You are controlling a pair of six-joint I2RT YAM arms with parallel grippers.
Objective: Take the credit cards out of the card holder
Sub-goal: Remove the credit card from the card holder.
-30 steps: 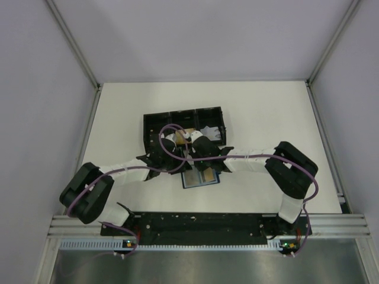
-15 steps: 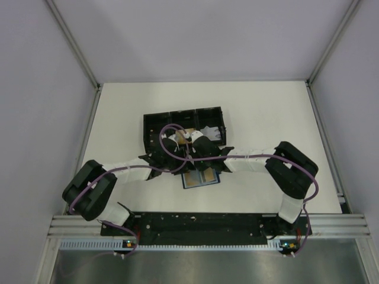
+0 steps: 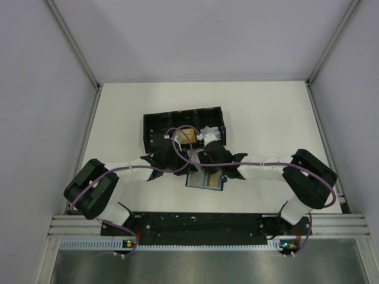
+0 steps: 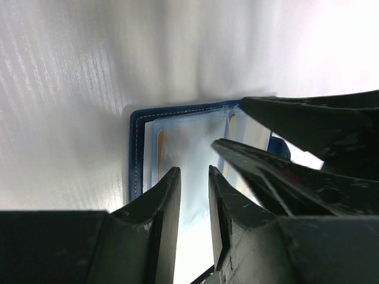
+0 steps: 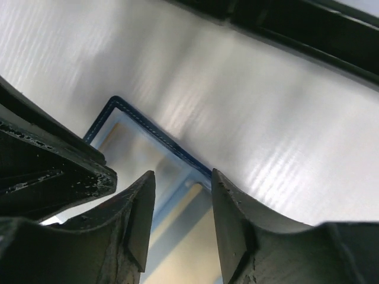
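The card holder (image 3: pixel 204 180) lay opened flat on the table (image 3: pixel 266 118), its dark-blue stitched edge framing a paler inside, just on the near side of the black tray (image 3: pixel 155 121) and roughly midway between left and right. An orange-tan credit card (image 3: pixel 209 179) showed in its right half, not yet drawn out. In the left wrist view a thin tan strip also showed at the left pocket.

Both arms met over the holder. The left gripper (image 4: pixel 194 177) hung above the pale lining with its jaws only a narrow slit apart and nothing between them. The right gripper (image 5: pixel 180 183) stood over the holder's far edge, jaws moderately apart and empty, the blue rim visible through the gap.

Farther off, an orange-tan piece (image 3: pixel 185 138) lay in the tray's middle compartment, probably a card already removed, though a cable crossed it.

The step in hand looked like setting up the next extraction. That would call for one gripper to pin the holder flat while the other came down on the card's exposed edge, pinched it and slid it along the pocket without lifting the wallet.
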